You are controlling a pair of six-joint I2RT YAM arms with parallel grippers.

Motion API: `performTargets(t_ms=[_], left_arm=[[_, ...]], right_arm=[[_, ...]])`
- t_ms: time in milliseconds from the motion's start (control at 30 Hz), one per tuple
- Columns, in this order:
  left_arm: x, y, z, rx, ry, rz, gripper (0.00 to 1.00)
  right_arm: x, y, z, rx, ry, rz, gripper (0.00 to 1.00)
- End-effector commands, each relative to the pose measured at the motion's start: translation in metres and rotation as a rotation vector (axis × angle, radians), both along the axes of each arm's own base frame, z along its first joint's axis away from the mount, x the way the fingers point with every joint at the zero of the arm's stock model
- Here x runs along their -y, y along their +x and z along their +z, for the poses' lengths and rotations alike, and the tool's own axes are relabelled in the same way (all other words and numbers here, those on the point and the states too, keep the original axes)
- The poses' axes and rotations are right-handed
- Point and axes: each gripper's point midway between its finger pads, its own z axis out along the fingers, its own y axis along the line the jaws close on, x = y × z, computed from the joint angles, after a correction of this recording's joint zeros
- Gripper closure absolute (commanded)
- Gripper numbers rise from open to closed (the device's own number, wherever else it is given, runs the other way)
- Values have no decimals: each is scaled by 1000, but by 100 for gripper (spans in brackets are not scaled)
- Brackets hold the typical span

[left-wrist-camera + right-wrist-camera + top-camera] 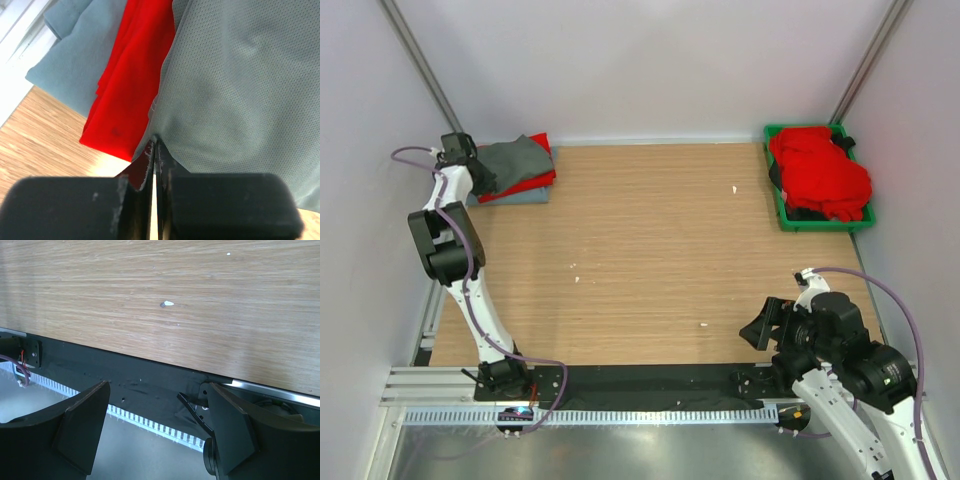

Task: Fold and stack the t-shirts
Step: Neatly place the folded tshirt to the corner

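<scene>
A folded stack lies at the table's far left: a dark charcoal grey t-shirt on top, a red t-shirt under it, a pale blue-grey t-shirt at the bottom. My left gripper is at the stack's left edge. In the left wrist view it is shut, its tips pinching the edge of the grey shirt, beside the red and blue-grey layers. Several red t-shirts are heaped at the far right. My right gripper is open and empty above the table's near edge.
The red heap sits in a green plastic bin at the far right corner, with something dark under it. Walls close the left, back and right sides. A black strip and metal rail run along the near edge. Small white specks dot the wood.
</scene>
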Motion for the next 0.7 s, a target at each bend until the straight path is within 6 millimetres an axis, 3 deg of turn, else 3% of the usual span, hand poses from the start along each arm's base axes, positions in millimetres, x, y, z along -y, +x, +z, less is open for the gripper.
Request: performTargets(t_ms=[0, 100, 367, 667], left_arm=[[0, 20, 20, 80, 14, -17, 100], [-4, 19, 24, 77, 30, -15, 100], [-43, 10, 41, 61, 101, 57, 100], [-69, 1, 41, 36, 98, 98, 100]], right_arm=[[-5, 6, 5, 26, 13, 13, 15], [-4, 6, 5, 24, 12, 13, 15], [-5, 5, 5, 24, 14, 16, 15], [-5, 5, 5, 23, 13, 19, 15]])
